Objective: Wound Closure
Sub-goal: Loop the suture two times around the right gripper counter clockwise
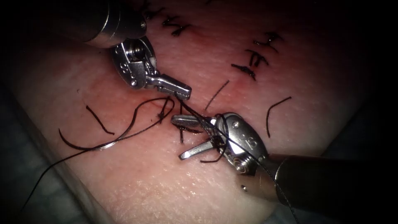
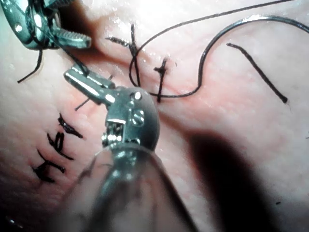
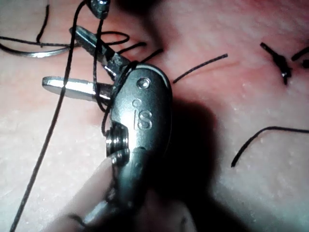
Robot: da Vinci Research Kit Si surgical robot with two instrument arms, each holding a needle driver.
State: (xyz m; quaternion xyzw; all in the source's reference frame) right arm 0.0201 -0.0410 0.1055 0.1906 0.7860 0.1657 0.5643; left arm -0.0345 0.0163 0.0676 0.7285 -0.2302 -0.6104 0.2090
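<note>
The left tool (image 1: 182, 92) comes in from the upper left, its jaws closed on the thread (image 1: 195, 114) right at their tip, just above the cut (image 1: 182, 124). The right tool (image 1: 186, 137) enters from the lower right with its jaws spread wide, one blade lying level over the cut and the other angled down toward the viewer. Thread winds around its jaws and wrist, and a strand trails off along its shaft; the jaws clamp nothing. In the right wrist view the right tool (image 3: 77, 63) shows the same wrap of thread (image 3: 99, 72) across both blades.

The needle (image 1: 89, 145) lies free on the tissue (image 1: 157, 182), left of the cut, held by neither tool and not in the tissue. Thread runs from it in a loop back to the cut. Finished stitches (image 1: 255, 58) sit at the upper right, and cut ends (image 1: 273, 114) lie scattered on the tissue. In the left wrist view the left tool (image 2: 72, 77) meets the thread (image 2: 79, 65) beside the stitch (image 2: 159, 79).
</note>
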